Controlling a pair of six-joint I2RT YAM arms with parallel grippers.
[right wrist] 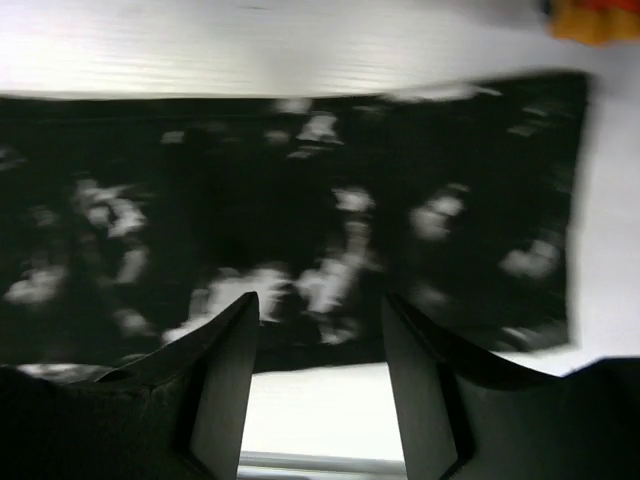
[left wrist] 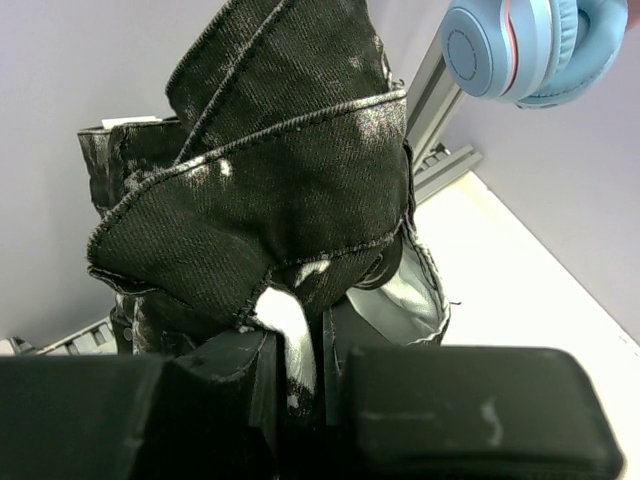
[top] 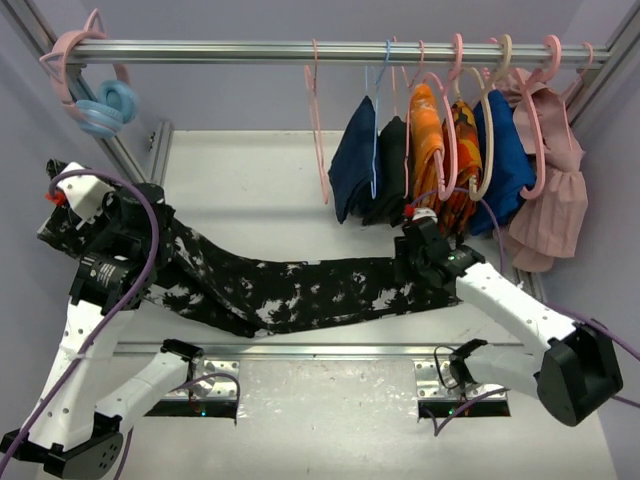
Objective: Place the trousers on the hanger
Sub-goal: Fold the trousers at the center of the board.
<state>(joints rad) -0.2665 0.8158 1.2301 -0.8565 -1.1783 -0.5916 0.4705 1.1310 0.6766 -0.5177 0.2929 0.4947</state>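
Only one gripper holds the load. The left gripper [left wrist: 320,385] is pinched tight on a bunched, folded end of the trousers [top: 300,285], with a thick wad of black-and-white denim-like cloth standing up out of its jaws. The right gripper [right wrist: 320,350] stands parted with nothing between its fingers. It hovers over the other end of the trousers, which appears to lie flat on the white table [top: 250,180], though that view is blurred.

The garment runs as a long sagging band from the raised left end across the front of the table to the spot under the right gripper. The thin pink hanger [top: 319,140] hangs bare on the rail [top: 230,48], well apart from the cloth.

The main risk, as I judge it, is the single hold. If the left arm lifts or swings now, the free end will drag across the table, and the weight could pull the wad out of the jaws. A fresh grab by the right gripper may catch only one layer, or close on the table. The hanger is light and loose on the rail, so pushed cloth could swing it or unhook it. The navy garment [top: 355,160] hangs just beside it and could snag. Blue headphones [left wrist: 530,45] hang near the left gripper and could be knocked.
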